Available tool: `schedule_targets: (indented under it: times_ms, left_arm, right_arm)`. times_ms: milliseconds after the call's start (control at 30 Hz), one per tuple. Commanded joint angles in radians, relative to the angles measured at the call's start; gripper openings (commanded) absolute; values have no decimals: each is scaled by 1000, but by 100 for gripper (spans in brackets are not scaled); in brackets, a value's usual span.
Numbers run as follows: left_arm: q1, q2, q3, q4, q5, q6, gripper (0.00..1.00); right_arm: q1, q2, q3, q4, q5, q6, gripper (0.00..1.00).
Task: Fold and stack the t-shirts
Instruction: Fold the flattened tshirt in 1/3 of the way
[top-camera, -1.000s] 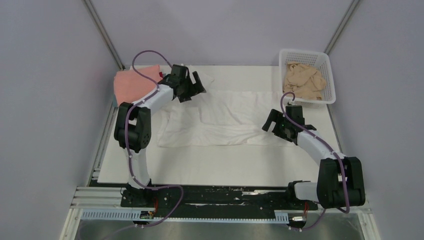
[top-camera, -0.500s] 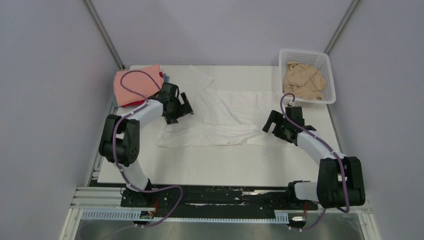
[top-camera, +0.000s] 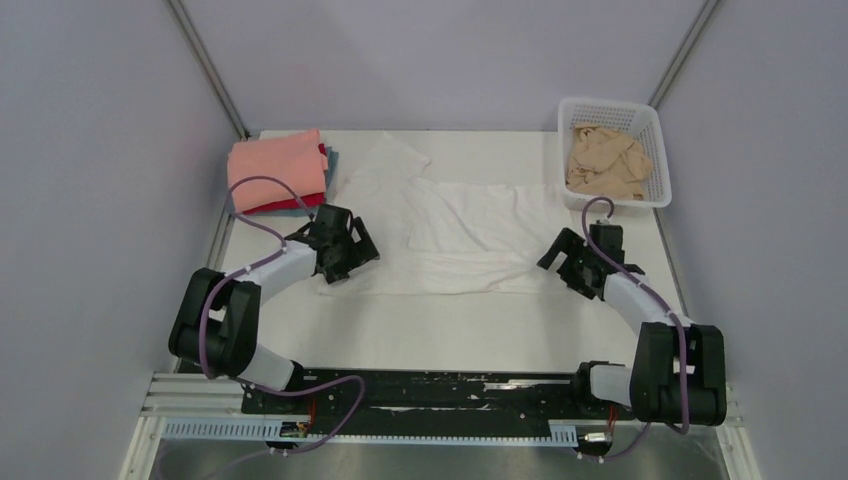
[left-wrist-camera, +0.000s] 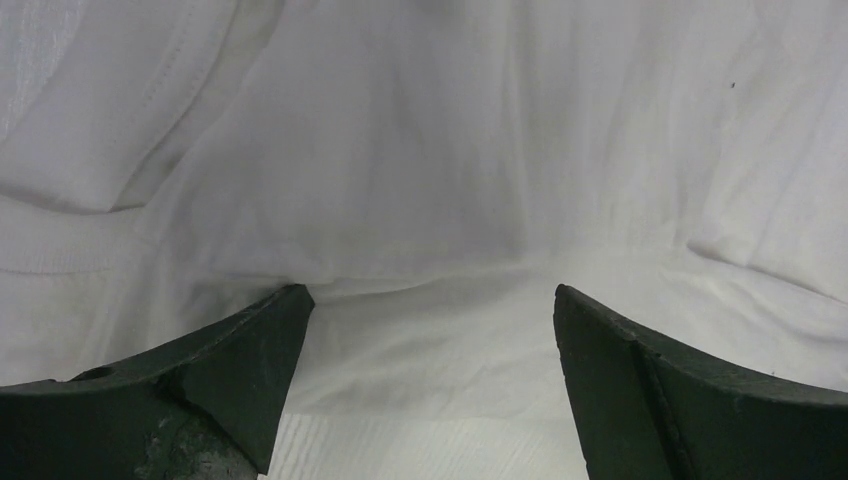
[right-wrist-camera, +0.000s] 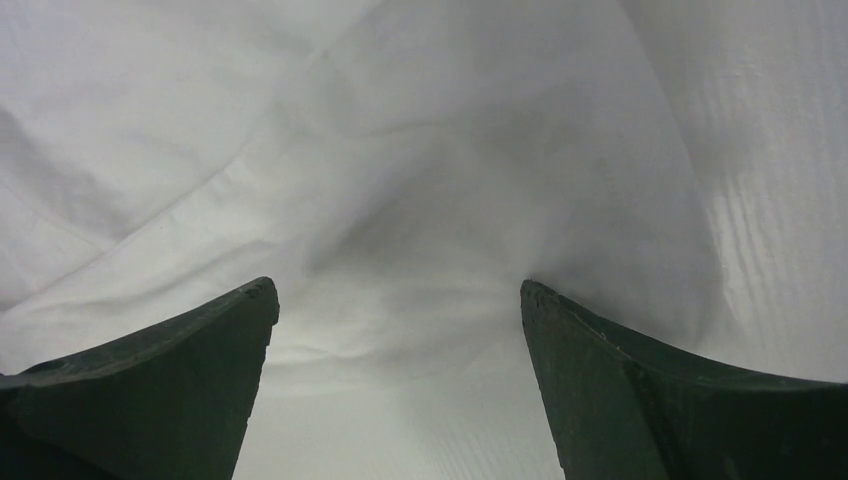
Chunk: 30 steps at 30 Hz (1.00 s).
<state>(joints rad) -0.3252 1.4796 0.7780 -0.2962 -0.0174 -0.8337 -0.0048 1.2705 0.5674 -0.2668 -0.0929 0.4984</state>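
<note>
A large wrinkled white t-shirt (top-camera: 465, 230) lies spread across the middle of the table. My left gripper (top-camera: 350, 255) is open at the shirt's near left corner, its fingers (left-wrist-camera: 230, 360) just over the cloth's near edge (left-wrist-camera: 430, 330). My right gripper (top-camera: 570, 270) is open at the near right corner, the shirt's edge (right-wrist-camera: 400, 300) between its fingers (right-wrist-camera: 600, 370). A folded stack with the salmon-pink shirt (top-camera: 275, 170) on top, red (top-camera: 310, 200) and blue-grey edges below, sits at the far left. A beige-tan shirt (top-camera: 605, 160) lies bunched in the basket.
The white lattice basket (top-camera: 655, 150) stands at the far right corner. The white table (top-camera: 430, 330) runs bare along its near side, in front of the black rail with both arm bases. Grey walls close in on left and right.
My left gripper has come back from the far left of the shirt to its near left corner. My right gripper has shifted slightly right and nearer. The shirt's near edge lies about where it was.
</note>
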Motion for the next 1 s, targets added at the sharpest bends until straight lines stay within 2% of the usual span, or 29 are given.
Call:
schedule_targets:
  times_ms: [0, 100, 267, 400, 600, 767, 967]
  left_arm:
    - [25, -17, -72, -31, -78, -42, 100]
    - [36, -53, -141, -22, -80, -63, 100]
    - [35, -102, -207, -42, 7, -107, 100]
    - [22, -262, -312, -132, -15, -174, 100]
    - [-31, -425, -392, -202, 33, -252, 100]
    - [-115, -492, -394, -327, -33, -338, 100]
    - [-132, -632, -387, -449, -84, -367, 100]
  right_arm:
    - [-118, -14, -78, -70, -64, 42, 100]
    - [-159, -8, -102, -108, -121, 39, 100]
    - [-163, -46, -155, -179, -186, 39, 100]
    - [-161, -134, -188, -236, -248, 84, 100]
    - [-131, -272, -210, -395, -220, 139, 100]
    - [-91, -391, -197, -478, -183, 170, 100]
    - [-72, -564, -139, -647, -87, 201, 100]
